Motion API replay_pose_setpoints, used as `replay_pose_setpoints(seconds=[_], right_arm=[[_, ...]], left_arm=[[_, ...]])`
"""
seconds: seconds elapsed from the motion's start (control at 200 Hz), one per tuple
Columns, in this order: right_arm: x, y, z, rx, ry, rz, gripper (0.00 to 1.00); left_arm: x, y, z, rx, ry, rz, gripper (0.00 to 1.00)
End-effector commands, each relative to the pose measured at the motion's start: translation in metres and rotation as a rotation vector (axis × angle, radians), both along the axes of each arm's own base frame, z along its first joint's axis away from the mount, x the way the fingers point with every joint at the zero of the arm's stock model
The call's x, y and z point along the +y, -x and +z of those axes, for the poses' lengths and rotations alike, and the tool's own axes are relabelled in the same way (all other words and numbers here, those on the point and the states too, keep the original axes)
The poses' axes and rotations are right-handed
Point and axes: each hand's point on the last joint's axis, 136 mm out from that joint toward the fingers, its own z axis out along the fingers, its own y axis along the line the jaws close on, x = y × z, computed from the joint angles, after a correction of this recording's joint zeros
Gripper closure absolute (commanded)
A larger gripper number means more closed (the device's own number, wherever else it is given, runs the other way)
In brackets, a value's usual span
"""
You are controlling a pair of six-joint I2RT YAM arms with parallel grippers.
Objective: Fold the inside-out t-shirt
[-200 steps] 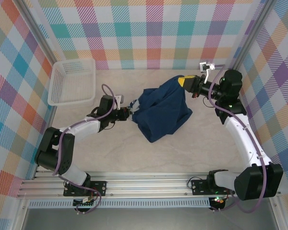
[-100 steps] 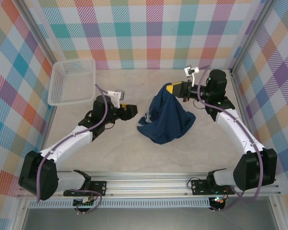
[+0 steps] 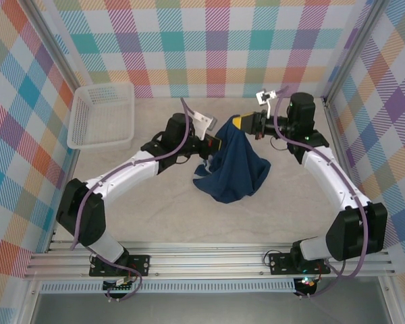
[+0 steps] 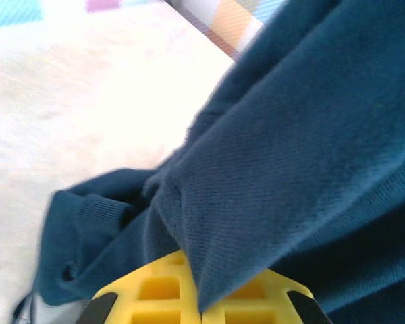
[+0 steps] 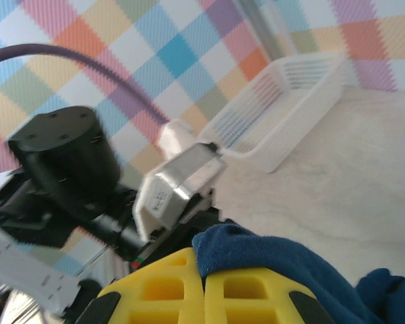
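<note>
My left fingers (image 4: 189,297) and right fingers (image 5: 189,287) both clench the shirt (image 3: 233,169), held up over the beige tabletop (image 3: 155,216); white basket (image 3: 101,144) far left, plaid walls (image 3: 189,40) around.

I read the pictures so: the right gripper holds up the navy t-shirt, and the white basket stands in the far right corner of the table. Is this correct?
Not quite. The white basket stands in the far left corner of the table, as the top external view shows. The right gripper does hold up the navy t-shirt.
</note>
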Motion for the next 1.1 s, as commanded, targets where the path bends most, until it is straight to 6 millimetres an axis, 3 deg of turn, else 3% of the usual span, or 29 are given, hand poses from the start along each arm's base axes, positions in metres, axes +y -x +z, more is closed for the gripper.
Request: replay_pose_setpoints(seconds=[0.0, 0.075, 0.135, 0.195, 0.225, 0.385, 0.45, 0.525, 0.61, 0.735, 0.865, 1.005, 1.095], right_arm=[[-0.007, -0.025, 0.044, -0.122, 0.017, -0.144, 1.0], [-0.004, -0.021, 0.058, -0.188, 0.028, -0.157, 1.0], [0.0, -0.013, 0.052, -0.205, 0.067, -0.154, 1.0], [0.001, -0.007, 0.026, -0.158, 0.123, -0.166, 1.0], [0.001, -0.003, 0.009, -0.114, 0.141, -0.172, 1.0], [-0.008, 0.034, -0.122, 0.261, 0.275, -0.236, 1.0], [-0.017, 0.055, -0.17, 0.412, 0.322, -0.267, 1.0], [-0.022, 0.077, -0.21, 0.54, 0.34, -0.28, 1.0], [-0.021, 0.097, -0.238, 0.631, 0.354, -0.277, 1.0], [-0.028, 0.109, -0.257, 0.674, 0.411, -0.305, 1.0], [-0.039, 0.109, -0.264, 0.68, 0.453, -0.362, 1.0], [-0.039, 0.102, -0.259, 0.649, 0.455, -0.376, 1.0], [-0.037, 0.1, -0.259, 0.644, 0.455, -0.366, 1.0]], left_arm=[[0.042, -0.023, 0.084, -0.192, 0.055, 0.199, 1.0], [0.053, -0.001, 0.118, -0.292, 0.125, 0.19, 1.0], [0.049, 0.024, 0.11, -0.294, 0.147, 0.12, 1.0], [0.039, 0.049, 0.074, -0.245, 0.12, 0.041, 1.0], [0.032, 0.063, 0.046, -0.204, 0.091, 0.0, 1.0], [0.008, 0.131, -0.09, 0.06, -0.005, -0.162, 0.9], [0.005, 0.156, -0.123, 0.14, -0.049, -0.212, 0.81], [0.009, 0.168, -0.134, 0.192, -0.059, -0.222, 0.7], [0.022, 0.166, -0.128, 0.172, -0.078, -0.168, 0.54], [0.055, 0.134, -0.118, 0.158, -0.104, 0.047, 0.46], [0.071, 0.094, -0.121, 0.287, -0.095, 0.206, 0.42], [0.064, 0.072, -0.141, 0.386, -0.208, 0.268, 0.4], [0.074, 0.058, -0.154, 0.42, -0.293, 0.347, 0.4]])
